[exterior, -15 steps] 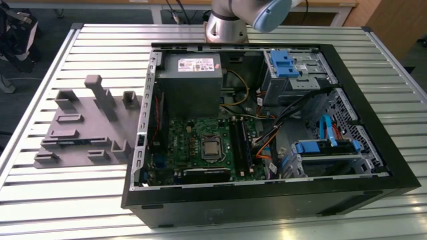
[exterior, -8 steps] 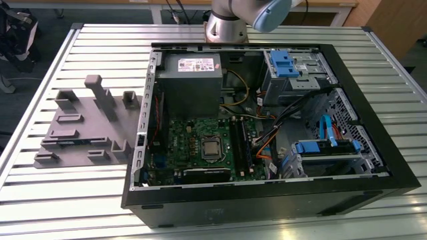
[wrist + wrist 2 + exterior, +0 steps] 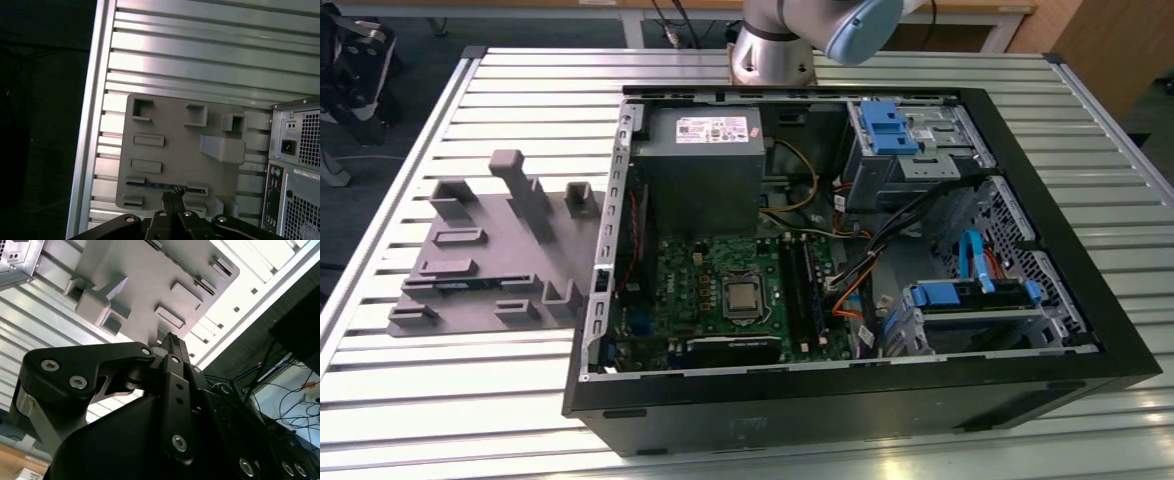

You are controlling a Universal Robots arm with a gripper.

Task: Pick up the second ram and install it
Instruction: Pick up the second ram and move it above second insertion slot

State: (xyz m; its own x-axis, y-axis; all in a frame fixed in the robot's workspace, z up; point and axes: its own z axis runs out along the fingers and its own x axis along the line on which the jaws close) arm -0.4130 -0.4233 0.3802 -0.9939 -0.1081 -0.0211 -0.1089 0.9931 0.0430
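While the pincer (image 3: 175, 194) hangs closed above, second ram (image 3: 150, 184) in grey holder (image 3: 175, 125).

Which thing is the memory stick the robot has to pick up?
Find the flat grey plastic tray lying on the ribbed metal table beside the open computer. On it, in the first wrist view, the memory stick is a thin blue strip sitting in a slot. Everything else there is grey; it is the lone coloured sliver.
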